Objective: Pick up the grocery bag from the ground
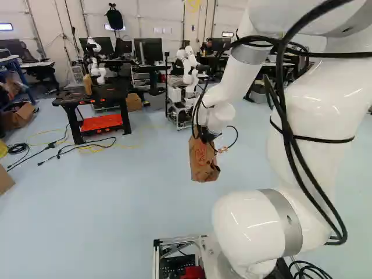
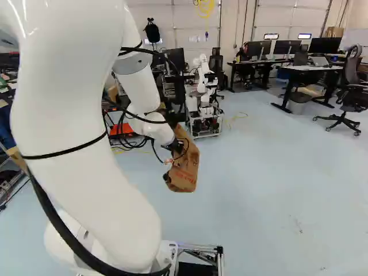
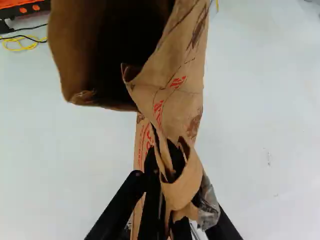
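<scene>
pale blue floor (image 1: 110,203) runs back to desks (image 2: 290,65) with monitors (image 2: 286,47) and a wall of panelled doors (image 2: 290,20). at the left of the left base view, a black table (image 1: 108,92) has an orange lower shelf (image 1: 102,122) and carries an upright brown object (image 1: 87,85); black and yellow cables (image 1: 64,149) lie loose on the floor near it. a cardboard box (image 1: 132,102) sits just beside that table. past the bag, another robot (image 2: 202,80) stands on a boxy base (image 2: 205,123), well apart from it. an office chair (image 2: 349,83) is at the right of the right base view, and a black backpack (image 1: 114,17) hangs by the far wall.

the brown paper grocery bag (image 2: 185,167) is in the grip, hanging over the floor ahead of the arm and tilted in the right base view. the gripper (image 2: 177,146) has its black fingers (image 3: 115,210) clenched on crumpled paper at the bag's rim. ahead of them the mouth gapes, dark inside; what it holds, if anything, i cannot tell. red print (image 3: 159,111) marks the creased side, and a greyish, see-through crumpled piece (image 3: 209,202) pokes out by the fingertips.
</scene>
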### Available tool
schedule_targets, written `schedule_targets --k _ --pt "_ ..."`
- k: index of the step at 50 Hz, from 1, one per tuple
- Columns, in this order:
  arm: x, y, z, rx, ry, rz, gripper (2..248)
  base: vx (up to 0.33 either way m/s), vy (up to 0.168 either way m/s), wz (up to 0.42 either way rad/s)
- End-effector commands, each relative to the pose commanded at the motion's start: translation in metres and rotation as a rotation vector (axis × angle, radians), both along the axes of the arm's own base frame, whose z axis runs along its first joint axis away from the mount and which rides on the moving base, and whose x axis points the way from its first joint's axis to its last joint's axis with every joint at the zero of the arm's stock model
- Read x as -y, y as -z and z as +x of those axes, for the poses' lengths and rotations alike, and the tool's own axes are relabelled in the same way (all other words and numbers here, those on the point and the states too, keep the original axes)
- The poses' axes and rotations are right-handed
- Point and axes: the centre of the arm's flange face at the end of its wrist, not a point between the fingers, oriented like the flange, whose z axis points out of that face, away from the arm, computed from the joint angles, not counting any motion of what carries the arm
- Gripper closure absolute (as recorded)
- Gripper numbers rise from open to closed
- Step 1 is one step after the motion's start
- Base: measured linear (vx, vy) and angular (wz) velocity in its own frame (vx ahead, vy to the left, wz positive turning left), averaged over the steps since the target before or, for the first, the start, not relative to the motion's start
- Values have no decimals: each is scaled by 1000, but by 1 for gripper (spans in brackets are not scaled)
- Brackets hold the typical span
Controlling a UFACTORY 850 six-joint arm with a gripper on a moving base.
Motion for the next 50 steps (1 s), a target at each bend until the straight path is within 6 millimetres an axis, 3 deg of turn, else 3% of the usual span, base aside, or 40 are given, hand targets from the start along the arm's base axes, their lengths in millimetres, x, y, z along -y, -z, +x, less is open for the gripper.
schedule_targets --k 50 --pt "-7 -22 -79 380 6 28 229 0 0 0"
